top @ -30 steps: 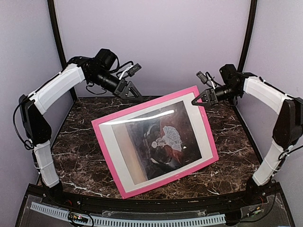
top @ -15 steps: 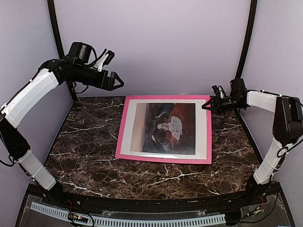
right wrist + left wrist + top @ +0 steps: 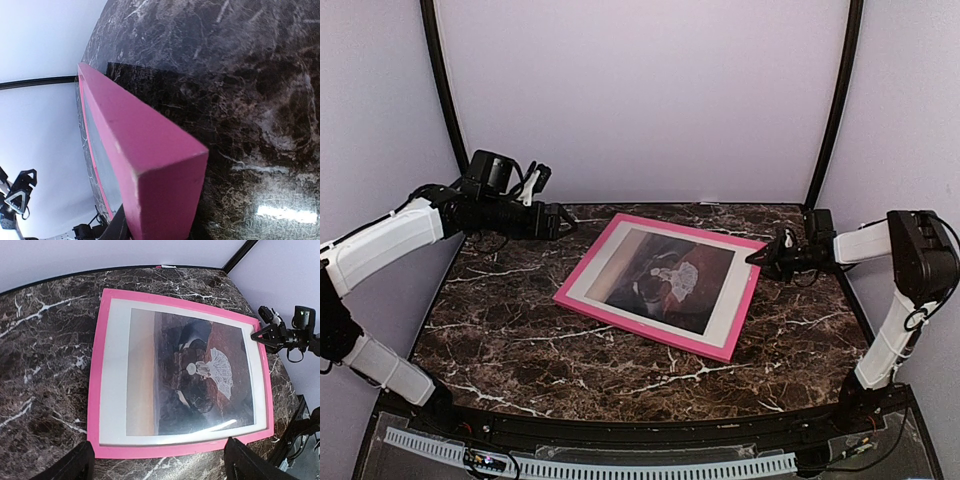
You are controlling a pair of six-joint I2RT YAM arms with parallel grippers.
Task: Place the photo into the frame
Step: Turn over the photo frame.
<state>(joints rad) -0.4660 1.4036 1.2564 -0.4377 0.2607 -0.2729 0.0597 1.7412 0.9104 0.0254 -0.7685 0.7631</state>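
Note:
The pink frame [image 3: 650, 331] lies low on the marble, turned at an angle, with the photo [image 3: 665, 280] inside it showing a dark scene and a pale figure. My right gripper [image 3: 757, 258] is shut on the frame's far right corner. In the right wrist view that corner [image 3: 150, 150] fills the space between the jaws, with a dark finger [image 3: 119, 226] on each side of it. My left gripper [image 3: 555, 220] hovers open off the frame's left side and touches nothing. Its wrist view looks down on the frame [image 3: 95, 390] and photo [image 3: 195, 375] between wide-spread fingertips [image 3: 80, 462].
The dark marble table [image 3: 500, 340] ends at a black raised front edge [image 3: 620, 432]. Pale walls close in behind and on both sides, with black corner posts [image 3: 835, 100]. The right gripper [image 3: 261, 335] shows at the frame's corner in the left wrist view.
The frame has come down from standing tilted to lying low on the marble. My left gripper opened wider and pulled back left. My right gripper sank with the corner still held.

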